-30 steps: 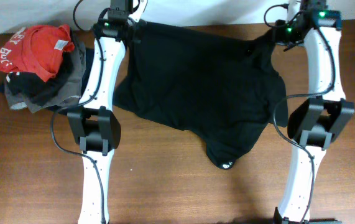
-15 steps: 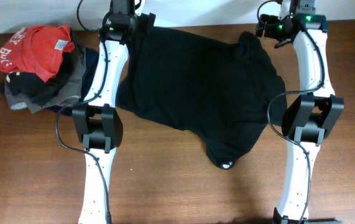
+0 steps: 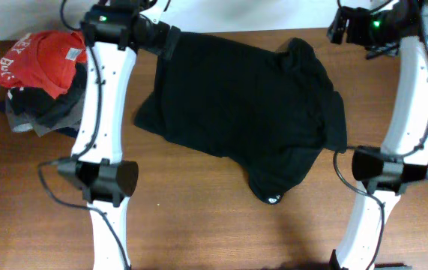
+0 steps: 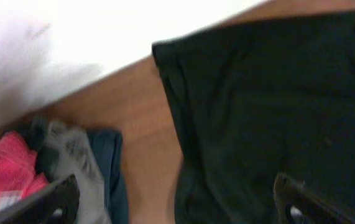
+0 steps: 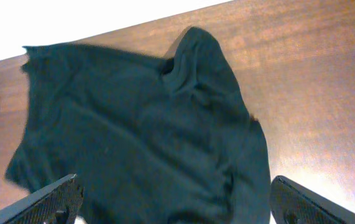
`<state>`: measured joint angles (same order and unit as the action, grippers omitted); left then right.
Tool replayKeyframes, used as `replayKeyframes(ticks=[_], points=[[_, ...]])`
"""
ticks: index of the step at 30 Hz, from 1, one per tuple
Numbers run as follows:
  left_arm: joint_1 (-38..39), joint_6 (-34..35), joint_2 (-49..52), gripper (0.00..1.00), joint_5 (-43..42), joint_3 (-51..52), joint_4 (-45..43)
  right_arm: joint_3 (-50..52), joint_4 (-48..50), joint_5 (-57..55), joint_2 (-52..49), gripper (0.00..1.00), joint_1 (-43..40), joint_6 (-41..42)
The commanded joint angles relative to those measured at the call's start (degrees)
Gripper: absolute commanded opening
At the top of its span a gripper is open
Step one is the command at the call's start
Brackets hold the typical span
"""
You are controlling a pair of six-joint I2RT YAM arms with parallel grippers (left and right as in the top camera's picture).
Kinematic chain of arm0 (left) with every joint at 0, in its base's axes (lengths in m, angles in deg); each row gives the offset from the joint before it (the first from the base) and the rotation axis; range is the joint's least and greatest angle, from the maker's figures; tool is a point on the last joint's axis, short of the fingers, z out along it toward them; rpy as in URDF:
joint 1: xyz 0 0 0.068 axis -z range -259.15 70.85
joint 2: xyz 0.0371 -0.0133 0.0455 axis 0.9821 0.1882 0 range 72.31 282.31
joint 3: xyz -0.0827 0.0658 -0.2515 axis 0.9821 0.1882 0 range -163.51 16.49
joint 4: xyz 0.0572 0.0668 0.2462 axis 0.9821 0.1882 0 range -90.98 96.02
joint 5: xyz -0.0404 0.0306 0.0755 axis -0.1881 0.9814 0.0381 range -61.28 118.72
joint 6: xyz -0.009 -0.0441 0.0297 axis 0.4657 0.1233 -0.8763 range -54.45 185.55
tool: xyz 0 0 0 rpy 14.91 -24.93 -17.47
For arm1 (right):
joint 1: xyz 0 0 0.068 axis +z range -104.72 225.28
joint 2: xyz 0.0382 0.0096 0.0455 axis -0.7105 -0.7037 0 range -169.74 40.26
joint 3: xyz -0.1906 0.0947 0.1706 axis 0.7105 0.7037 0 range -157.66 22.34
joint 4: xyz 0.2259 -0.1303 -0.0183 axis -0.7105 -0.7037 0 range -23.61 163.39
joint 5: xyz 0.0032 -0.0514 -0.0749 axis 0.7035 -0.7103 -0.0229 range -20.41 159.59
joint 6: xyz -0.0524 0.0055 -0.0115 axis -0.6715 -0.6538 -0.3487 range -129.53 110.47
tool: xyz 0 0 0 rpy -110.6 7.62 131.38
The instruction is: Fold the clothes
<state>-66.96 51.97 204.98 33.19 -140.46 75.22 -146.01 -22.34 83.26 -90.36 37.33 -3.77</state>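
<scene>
A black T-shirt [image 3: 243,112] lies rumpled on the brown table [image 3: 199,225], with one sleeve bunched at its far right corner [image 3: 297,52]. My left gripper [image 3: 170,41] hovers over the shirt's far left corner. In the left wrist view it [image 4: 177,210] is open, with the shirt's edge [image 4: 270,106] and bare wood beneath and nothing held. My right gripper [image 3: 339,28] hangs above the table just beyond the shirt's far right corner. In its wrist view it [image 5: 177,208] is open and empty, high above the shirt [image 5: 133,130].
A heap of other clothes sits at the far left: a red shirt [image 3: 41,56] on top of grey and dark garments [image 3: 49,112]. The left wrist view shows it too, with red fabric [image 4: 6,171] at the lower left. The white wall [image 3: 221,11] runs behind the table.
Both grippers have opened and let go of the shirt's far corners. The right corner has dropped in a bunch. Both arms have risen and drawn outward.
</scene>
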Motion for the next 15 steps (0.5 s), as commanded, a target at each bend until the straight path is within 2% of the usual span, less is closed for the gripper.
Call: replayKeyframes(ticks=[1, 9, 15], points=[[-0.2, 3.6, -4.6, 0.99, -0.6, -0.7, 5.2, -0.7, -1.6, 1.3, 4.3, 0.98, 0.1, 0.0], [-0.2, 5.4, -9.1, 0.99, -0.6, -0.7, 14.8, 1.9, -1.6, 2.6, 13.0, 0.97, 2.1, 1.8], [-0.2, 7.0, -11.5, 0.99, -0.6, -0.7, 20.5, 15.5, -1.6, 2.2, 25.2, 0.97, 5.0, 1.9]])
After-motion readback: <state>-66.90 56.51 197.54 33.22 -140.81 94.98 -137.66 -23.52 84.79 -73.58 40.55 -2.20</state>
